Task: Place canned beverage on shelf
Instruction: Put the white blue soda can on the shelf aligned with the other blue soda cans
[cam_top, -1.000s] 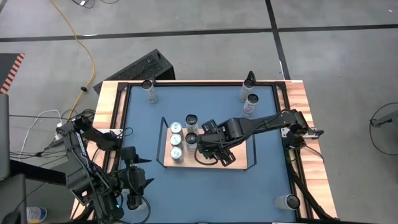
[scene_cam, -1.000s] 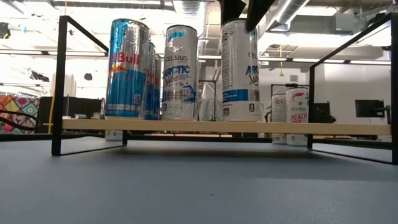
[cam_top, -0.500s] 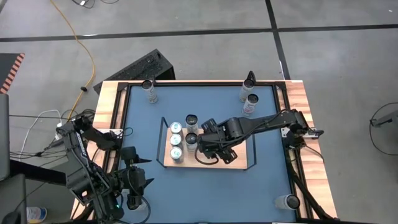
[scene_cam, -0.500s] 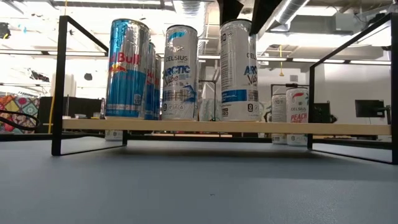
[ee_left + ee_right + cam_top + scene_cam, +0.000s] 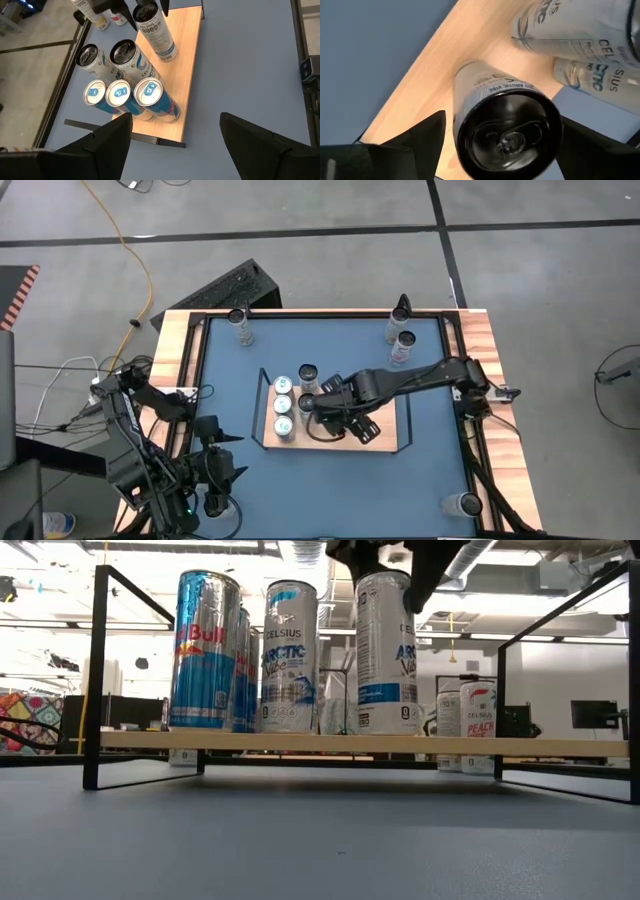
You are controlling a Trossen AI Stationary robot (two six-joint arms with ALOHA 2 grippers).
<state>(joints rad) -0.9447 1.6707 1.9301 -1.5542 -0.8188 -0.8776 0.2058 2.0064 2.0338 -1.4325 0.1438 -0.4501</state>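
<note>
While the left gripper (image 5: 215,480) waits over the table's near-left part with its fingers apart, the right gripper (image 5: 313,402) hangs over the light-wood shelf in its thin black wire frame (image 5: 385,435), its dark fingers (image 5: 425,570) spread either side of the top of a tall silver-and-blue Celsius can (image 5: 386,652). That can stands upright on the board, and whether the fingers touch it cannot be told. Just beside it stand five more cans: three blue Red Bull cans (image 5: 122,95) in a row at the shelf's left end, and two silver Celsius cans (image 5: 107,59) to their right. The board's right half lies bare. Off the shelf, loose cans (image 5: 404,345) stand near the blue tabletop's (image 5: 430,470) far edge and one at the near-right corner (image 5: 465,504).
</note>
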